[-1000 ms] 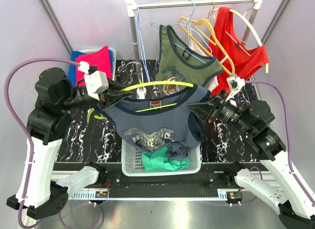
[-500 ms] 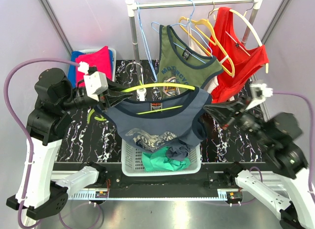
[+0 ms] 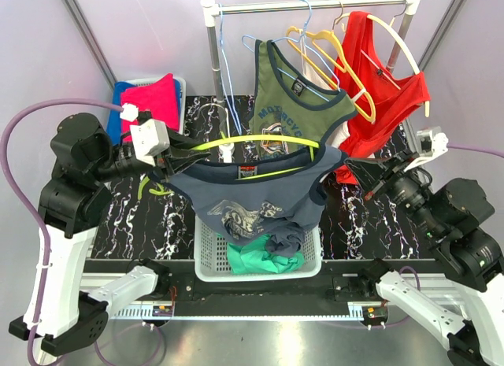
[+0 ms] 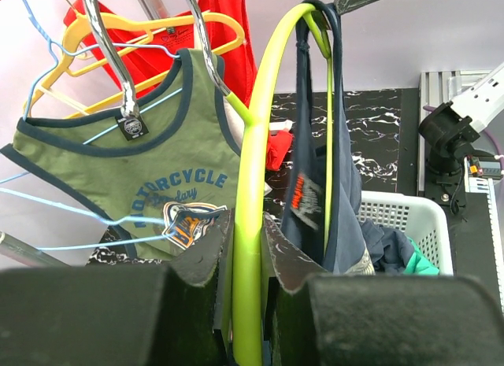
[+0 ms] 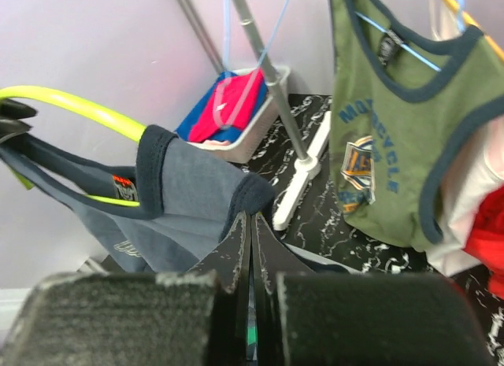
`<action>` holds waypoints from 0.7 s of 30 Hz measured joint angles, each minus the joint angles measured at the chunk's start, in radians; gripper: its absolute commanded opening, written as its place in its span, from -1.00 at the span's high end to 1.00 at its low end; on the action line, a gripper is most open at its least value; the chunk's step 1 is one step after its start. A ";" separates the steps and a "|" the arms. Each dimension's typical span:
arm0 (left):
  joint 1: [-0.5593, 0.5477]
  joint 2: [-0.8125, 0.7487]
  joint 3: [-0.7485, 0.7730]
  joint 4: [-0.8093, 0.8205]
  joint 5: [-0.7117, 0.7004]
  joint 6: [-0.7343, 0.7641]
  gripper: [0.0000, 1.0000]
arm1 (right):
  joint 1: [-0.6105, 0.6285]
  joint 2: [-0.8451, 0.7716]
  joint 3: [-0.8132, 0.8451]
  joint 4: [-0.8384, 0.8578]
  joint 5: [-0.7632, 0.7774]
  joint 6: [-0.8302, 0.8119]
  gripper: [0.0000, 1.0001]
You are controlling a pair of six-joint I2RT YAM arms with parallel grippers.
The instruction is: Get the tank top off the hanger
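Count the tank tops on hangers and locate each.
3. The navy tank top hangs on the lime hanger over the basket; the olive tank top and red tank top hang on the rack. White fabric between them may be another.

Marbled table (image 3: 352, 231) — basket (image 3: 208, 254), rack (image 3: 213, 59).

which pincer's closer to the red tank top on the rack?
Right. Right pincer is near the red tank top hem, pinching the navy tank top; left pincer holds the lime hanger, well to its left.

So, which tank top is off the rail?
The navy tank top, on the lime hanger over the basket; the olive top and red top hang on the rail.
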 measured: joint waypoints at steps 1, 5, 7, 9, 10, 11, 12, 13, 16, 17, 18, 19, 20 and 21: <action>0.000 0.000 0.000 -0.002 0.000 0.002 0.85 | 0.000 -0.008 -0.005 -0.004 0.015 0.000 1.00; 0.000 -0.003 0.000 -0.003 0.000 0.003 0.85 | 0.000 -0.051 -0.029 -0.025 0.070 0.004 1.00; 0.000 -0.002 0.000 -0.003 0.000 0.003 0.85 | 0.001 -0.063 -0.032 -0.051 0.120 0.009 1.00; 0.000 -0.002 0.000 -0.004 0.000 0.003 0.85 | 0.003 -0.064 -0.032 -0.087 0.191 0.016 1.00; 0.000 -0.002 0.000 -0.004 0.000 0.003 0.85 | 0.003 -0.063 -0.033 -0.108 0.220 0.020 1.00; 0.000 -0.002 0.000 -0.004 0.000 0.003 0.85 | 0.003 -0.062 -0.036 -0.124 0.243 0.024 1.00; 0.000 -0.002 0.000 -0.004 0.000 0.003 0.85 | 0.003 -0.062 -0.042 -0.143 0.269 0.030 1.00; 0.000 -0.002 0.000 -0.004 0.000 0.003 0.85 | 0.004 -0.062 -0.049 -0.160 0.287 0.037 1.00; 0.000 -0.002 0.000 -0.005 0.000 0.003 0.85 | 0.005 -0.062 -0.085 -0.190 0.309 0.058 1.00; 0.000 -0.002 0.000 -0.005 0.001 0.003 0.85 | 0.005 -0.063 -0.103 -0.192 0.304 0.060 1.00; 0.000 -0.002 0.000 -0.005 0.001 0.003 0.85 | 0.005 -0.068 -0.126 -0.190 0.294 0.060 1.00; 0.000 -0.002 0.000 -0.005 0.001 0.002 0.85 | 0.004 -0.077 -0.155 -0.183 0.272 0.056 1.00; 0.000 0.000 0.001 -0.005 0.001 0.002 0.85 | 0.005 -0.095 -0.194 -0.168 0.244 0.050 1.00; 0.000 0.000 0.001 -0.005 0.001 0.002 0.85 | 0.005 -0.107 -0.219 -0.163 0.223 0.044 1.00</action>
